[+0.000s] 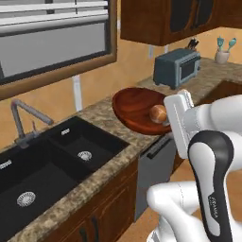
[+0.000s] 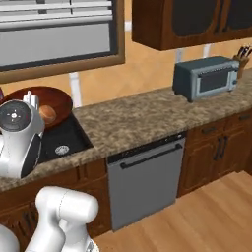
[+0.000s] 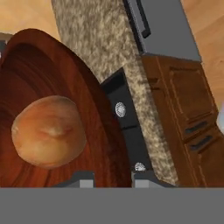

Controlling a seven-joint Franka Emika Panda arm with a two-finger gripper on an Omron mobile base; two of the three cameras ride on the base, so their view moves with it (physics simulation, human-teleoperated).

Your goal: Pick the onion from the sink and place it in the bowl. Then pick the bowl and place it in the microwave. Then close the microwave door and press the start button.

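**Bowl rides high, onion aboard**

While my two-finger pincer (image 3: pixel 113 178) clamps the rim of the wide glossy reddish-brown wooden bowl (image 1: pixel 137 109), I hold it tilted above the speckled granite counter's (image 2: pixel 142 118) front edge, beside the black double-basin sink (image 1: pixel 56 160); the small orange-tan onion (image 3: pixel 48 136) rests inside.

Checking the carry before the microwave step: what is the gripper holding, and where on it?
The bowl, pinched at its rim by the jaws and lifted above the counter, with the onion resting inside.
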